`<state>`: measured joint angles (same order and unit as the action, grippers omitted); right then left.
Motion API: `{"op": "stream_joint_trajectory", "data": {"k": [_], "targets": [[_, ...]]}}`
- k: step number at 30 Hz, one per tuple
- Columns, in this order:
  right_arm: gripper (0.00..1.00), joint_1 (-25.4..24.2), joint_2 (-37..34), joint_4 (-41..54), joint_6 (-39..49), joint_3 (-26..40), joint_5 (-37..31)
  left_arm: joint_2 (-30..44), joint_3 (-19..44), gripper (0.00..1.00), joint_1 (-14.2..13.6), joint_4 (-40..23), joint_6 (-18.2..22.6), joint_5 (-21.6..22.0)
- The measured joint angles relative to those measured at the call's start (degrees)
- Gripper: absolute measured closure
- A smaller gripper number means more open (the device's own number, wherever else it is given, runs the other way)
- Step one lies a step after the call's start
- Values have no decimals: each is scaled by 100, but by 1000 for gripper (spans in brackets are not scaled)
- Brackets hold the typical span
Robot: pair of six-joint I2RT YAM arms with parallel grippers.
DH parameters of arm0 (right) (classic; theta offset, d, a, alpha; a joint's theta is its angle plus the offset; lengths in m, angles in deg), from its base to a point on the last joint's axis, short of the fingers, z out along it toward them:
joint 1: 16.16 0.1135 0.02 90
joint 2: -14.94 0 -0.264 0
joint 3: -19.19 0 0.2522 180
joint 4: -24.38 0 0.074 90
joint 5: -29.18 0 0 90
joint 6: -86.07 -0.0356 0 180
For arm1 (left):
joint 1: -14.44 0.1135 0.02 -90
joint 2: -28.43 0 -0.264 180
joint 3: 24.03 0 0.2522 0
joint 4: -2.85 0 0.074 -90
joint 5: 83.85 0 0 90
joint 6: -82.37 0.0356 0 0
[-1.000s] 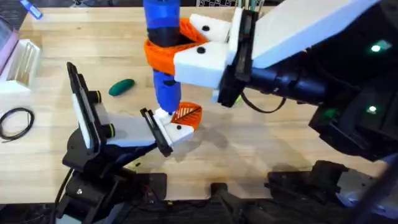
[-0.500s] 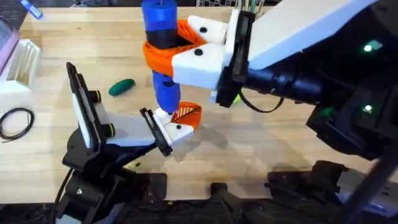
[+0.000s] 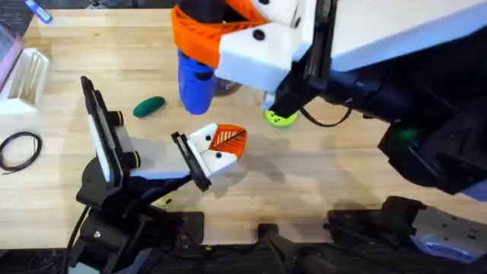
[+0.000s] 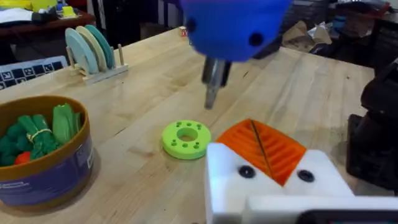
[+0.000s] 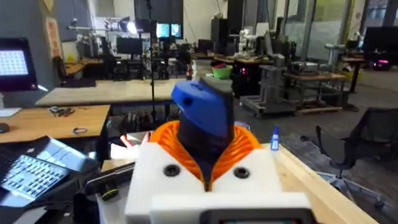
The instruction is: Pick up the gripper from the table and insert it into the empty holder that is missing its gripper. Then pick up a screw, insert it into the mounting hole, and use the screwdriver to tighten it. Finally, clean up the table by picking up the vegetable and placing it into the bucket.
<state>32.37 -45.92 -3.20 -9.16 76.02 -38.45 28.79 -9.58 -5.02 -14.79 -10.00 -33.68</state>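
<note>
My right gripper (image 3: 204, 38) hangs high over the table (image 3: 319, 175), shut on the blue screwdriver (image 3: 196, 80), which stands upright with its orange pads around the barrel (image 5: 205, 115). The dark bit (image 4: 211, 93) points down, clear of my left gripper (image 3: 223, 144). That gripper rests low, its white blocks and orange ribbed pads (image 4: 264, 152) closed together with nothing between them. The dark green vegetable (image 3: 149, 106) lies to its left. The bucket (image 4: 59, 165) stands beyond it, holding green and red toy pieces. A loose gripper piece, an empty holder and loose screws are out of view.
A flat bright green disc (image 3: 280, 117) lies just right of the screwdriver, between the bucket and my left gripper (image 4: 186, 138). A white tray (image 3: 27, 72) and a black cable loop (image 3: 19, 148) sit at the left edge.
The right gripper has lifted the screwdriver up and away from the left gripper's white block. The green disc has come into sight. The left arm has not moved.
</note>
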Motion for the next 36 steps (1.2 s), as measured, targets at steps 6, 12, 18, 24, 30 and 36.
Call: {"op": "stream_joint_trajectory", "data": {"k": [6,12,18,24,30,36], "targets": [[981,-509,13,814,677,2,-232,0,0,992,0,2,0,0],[981,-1662,-64,2611,2474,2,-1654,0,0,992,0,0,0,0],[981,-2802,-706,3873,4652,0,-3341,0,0,992,0,0,0,0],[981,-3375,-1584,3972,6476,0,-4360,0,0,992,0,1,0,0],[981,-3501,-2565,3930,7491,0,-4562,0,0,992,0,2,0,0],[982,-3490,-3231,3906,7818,12,-4609,0,0,992,0,0,0,0]]}}
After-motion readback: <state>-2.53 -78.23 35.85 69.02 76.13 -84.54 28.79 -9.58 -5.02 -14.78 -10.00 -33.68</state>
